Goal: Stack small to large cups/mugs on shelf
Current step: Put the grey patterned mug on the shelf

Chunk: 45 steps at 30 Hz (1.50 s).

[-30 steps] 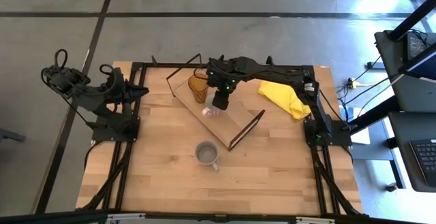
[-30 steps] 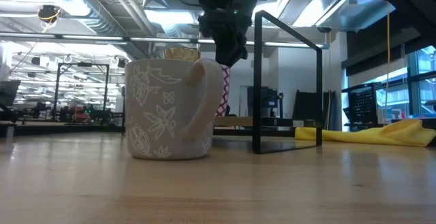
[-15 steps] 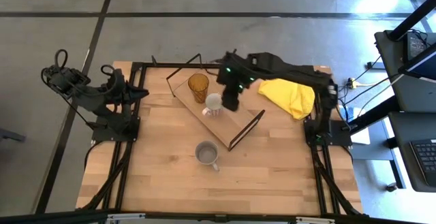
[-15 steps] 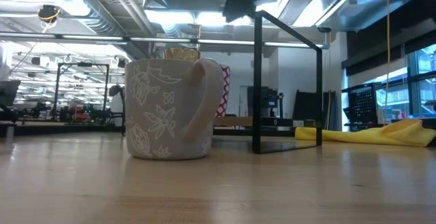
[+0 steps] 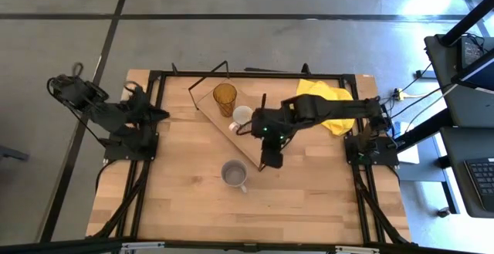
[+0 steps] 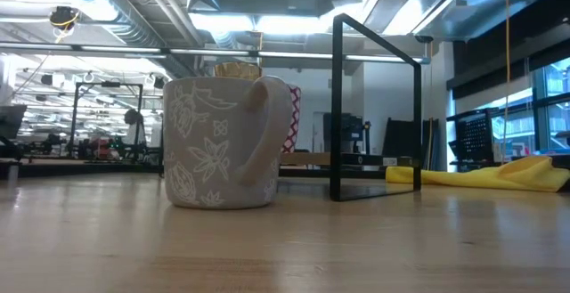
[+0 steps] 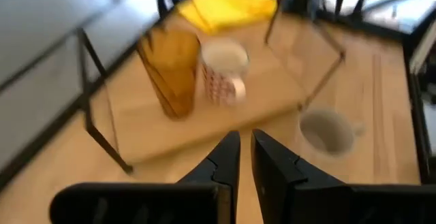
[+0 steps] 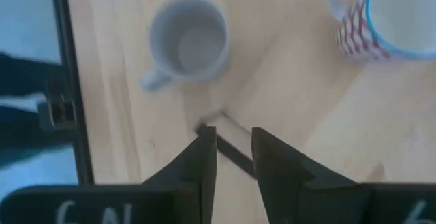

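High view: amber tumbler (image 5: 225, 98) and white mug (image 5: 241, 116) sit side by side on the shelf (image 5: 266, 137). Grey mug (image 5: 234, 174) waits on the table (image 5: 185, 200). My right claw (image 5: 272, 160), empty and slightly parted, hovers near it; left claw (image 5: 160, 113) setting off, nearly clenched.

The light-wood desk (image 5: 185, 200) carries a yellow cloth (image 5: 328, 109), a grey handled mug (image 5: 234, 174) beside the right tool (image 5: 271, 161), and a wire-framed light-wood shelf (image 5: 224, 134) beneath it.
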Available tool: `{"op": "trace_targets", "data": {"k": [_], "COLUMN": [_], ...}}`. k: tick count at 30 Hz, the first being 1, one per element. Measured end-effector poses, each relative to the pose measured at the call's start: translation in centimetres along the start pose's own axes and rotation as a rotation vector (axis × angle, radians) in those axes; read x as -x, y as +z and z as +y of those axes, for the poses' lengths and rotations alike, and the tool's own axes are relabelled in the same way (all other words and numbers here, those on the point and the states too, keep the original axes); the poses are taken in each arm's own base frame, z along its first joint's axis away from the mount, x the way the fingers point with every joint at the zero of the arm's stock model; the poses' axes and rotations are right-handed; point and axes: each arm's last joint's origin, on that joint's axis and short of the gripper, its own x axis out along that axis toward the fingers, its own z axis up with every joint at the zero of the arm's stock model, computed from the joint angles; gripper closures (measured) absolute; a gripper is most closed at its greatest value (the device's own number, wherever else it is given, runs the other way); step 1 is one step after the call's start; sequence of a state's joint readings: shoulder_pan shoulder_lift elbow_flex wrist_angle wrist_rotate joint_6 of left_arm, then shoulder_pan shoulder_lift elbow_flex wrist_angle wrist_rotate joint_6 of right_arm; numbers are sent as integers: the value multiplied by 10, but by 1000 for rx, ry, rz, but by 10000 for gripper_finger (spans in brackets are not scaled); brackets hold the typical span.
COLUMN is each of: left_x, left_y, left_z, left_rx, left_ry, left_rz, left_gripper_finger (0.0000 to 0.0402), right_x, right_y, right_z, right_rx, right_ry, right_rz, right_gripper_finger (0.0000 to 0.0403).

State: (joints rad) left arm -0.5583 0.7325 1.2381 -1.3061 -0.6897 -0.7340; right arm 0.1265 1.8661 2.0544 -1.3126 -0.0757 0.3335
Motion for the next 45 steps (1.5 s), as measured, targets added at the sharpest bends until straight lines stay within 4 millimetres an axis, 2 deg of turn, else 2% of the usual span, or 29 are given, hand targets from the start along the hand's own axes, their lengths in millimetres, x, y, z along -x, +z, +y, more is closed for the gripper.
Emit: {"op": "trace_targets", "data": {"k": [5,11,16,19,24,30,39,45], "left_x": [-36,-80,-102,-118,-146,-164,-192,-215], "left_y": [-26,-54,-51,-47,-49,-56,-41,-50], "left_z": [-23,-45,-62,-74,-83,-101,-130,-135], "left_rx": [-47,-315,-483,-585,-703,-845,-1046,-1122], "left_ry": [-58,-48,-174,-250,-305,-412,-452,-449], "left_rz": [161,290,331,319,386,467,310,383], "left_gripper_finger": [370,370,368,363,346,324,303,289], "right_x": [14,57,91,100,107,113,133,148], "right_y": [5,11,15,17,14,8,-12,-29], "right_z": [12,21,25,30,42,50,41,37], "right_rx": [-55,-131,-202,-239,-260,-240,-259,-277], "right_ry": [-52,-76,-5,51,109,133,113,94], "right_rz": [-147,-334,-463,-539,-580,-580,-539,-510], "right_gripper_finger": [309,309,299,282,255,232,214,212]}}
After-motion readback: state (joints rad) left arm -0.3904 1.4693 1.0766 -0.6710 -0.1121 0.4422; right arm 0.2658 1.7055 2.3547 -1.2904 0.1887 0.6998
